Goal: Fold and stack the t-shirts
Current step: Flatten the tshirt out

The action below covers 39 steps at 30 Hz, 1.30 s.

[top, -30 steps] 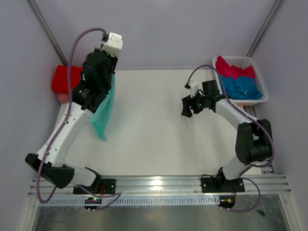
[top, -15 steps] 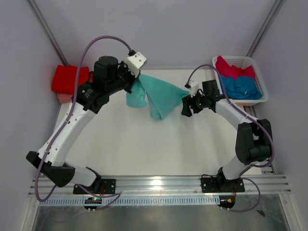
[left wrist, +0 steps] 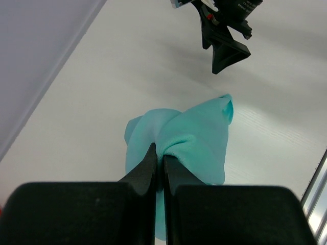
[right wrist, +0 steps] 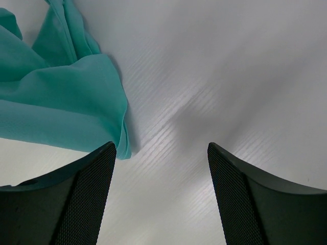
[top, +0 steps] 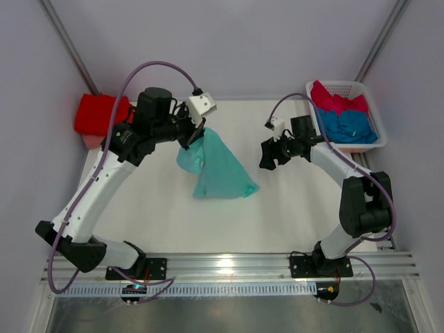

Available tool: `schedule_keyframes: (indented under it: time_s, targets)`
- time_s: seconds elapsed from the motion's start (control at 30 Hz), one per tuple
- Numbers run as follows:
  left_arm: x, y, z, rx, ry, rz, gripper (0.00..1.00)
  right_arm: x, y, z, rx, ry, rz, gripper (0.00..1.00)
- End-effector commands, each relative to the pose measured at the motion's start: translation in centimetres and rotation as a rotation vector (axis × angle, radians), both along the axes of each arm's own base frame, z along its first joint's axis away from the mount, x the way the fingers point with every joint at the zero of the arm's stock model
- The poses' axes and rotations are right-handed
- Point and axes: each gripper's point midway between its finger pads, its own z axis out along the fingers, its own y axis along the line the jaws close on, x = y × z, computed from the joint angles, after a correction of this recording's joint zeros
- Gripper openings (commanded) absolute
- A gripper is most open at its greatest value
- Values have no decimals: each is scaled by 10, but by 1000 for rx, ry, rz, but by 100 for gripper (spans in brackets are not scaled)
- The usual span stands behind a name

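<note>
My left gripper (top: 195, 134) (left wrist: 159, 151) is shut on a bunched fold of the mint-teal t-shirt (top: 219, 171) (left wrist: 200, 148), which hangs from it and spreads down over the middle of the table. My right gripper (top: 268, 157) (right wrist: 161, 149) stands open and empty just right of the shirt, whose hem (right wrist: 66, 109) lies beside its left finger. A bright red t-shirt (top: 94, 113) lies at the table's back left. A crimson-pink t-shirt (top: 331, 99) and a blue t-shirt (top: 354, 125) lie in the basket.
The white slatted basket (top: 336, 84) stands at the back right corner, close behind the right arm. Something pink (top: 89, 141) shows under the red shirt. Grey walls close in on the left, the right and the back. The white table (top: 208, 229) runs to the arms' rail.
My left arm swung the teal shirt from the left side across to the middle, flung it out toward the right gripper, then let it drop lower over the table. The right arm stayed put.
</note>
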Motion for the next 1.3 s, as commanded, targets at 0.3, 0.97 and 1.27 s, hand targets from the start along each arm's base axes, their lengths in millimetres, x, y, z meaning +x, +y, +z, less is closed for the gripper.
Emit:
schedule_keyframes:
  time_s: [0.3,0.97,1.27]
  targets:
    - [23,-7,-50,43,69,111,0,-32,59,48,129,-22,269,77]
    - [-75,-29,-194,428,470,-332,81,-26,51,41,15,-59,223,77]
    - [-33,2,-211,513,229,-114,99,-18,51,55,13,-91,201,77]
